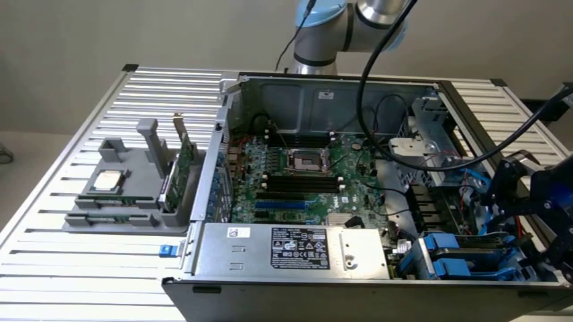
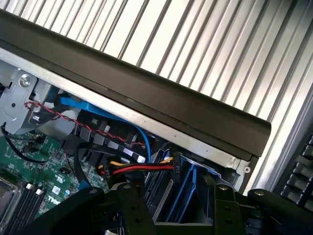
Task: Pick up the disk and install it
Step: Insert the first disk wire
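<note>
Looking past the pincer (image 1: 517,200), you see a table (image 1: 107,268) of pale ribbed metal slats running well out beyond it, with a plain beige wall (image 1: 134,33) behind. The open case (image 1: 268,295) lies flat on those slats, its dark rim just beyond the pincer. The pincer is spread wide and has hold of nothing. Its black fingers (image 2: 131,208) reach in from the picture's edge, and you can see the tips. The disk (image 1: 465,253) sits in the case's corner bay just below the pincer; its blue plastic rails show, and its dark metal body shows between them. Red, yellow and black cables (image 2: 142,169) cross between the pincer and those rails. Across the case from the pincer lies the green board (image 1: 304,181), matte and studded with dark slots. Farthest from the pincer, a grey holder (image 1: 125,218) carries a small square silver chip (image 1: 109,180) and an upright thin green card (image 1: 179,171).
</note>
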Controlling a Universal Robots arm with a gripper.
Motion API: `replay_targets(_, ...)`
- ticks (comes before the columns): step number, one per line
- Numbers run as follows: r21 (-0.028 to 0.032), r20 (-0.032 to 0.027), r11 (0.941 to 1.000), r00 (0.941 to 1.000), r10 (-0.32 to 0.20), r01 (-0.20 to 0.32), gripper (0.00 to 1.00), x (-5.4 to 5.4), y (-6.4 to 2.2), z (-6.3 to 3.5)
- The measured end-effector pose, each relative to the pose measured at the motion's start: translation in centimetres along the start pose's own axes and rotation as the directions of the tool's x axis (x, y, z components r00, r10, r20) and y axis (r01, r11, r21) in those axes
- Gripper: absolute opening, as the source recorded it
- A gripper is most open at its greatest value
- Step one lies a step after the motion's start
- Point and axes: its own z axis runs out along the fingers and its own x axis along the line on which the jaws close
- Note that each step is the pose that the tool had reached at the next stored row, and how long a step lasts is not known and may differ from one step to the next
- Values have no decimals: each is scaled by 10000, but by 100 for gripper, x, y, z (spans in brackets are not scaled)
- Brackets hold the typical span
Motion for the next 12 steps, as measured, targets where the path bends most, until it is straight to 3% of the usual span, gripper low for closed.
replay_targets(3,-48,-109,10000,9999,8,-9,55,0,0,0)
replay_targets(5,-64,-146,10000,9999,11,-12,55,2,1,-1)
replay_targets(8,-71,-163,10000,9999,12,-14,53,4,1,1)
replay_targets(9,-72,-164,10000,9999,13,-14,45,4,1,2)
replay_targets(12,-72,-165,10000,9999,13,-14,45,4,2,2)
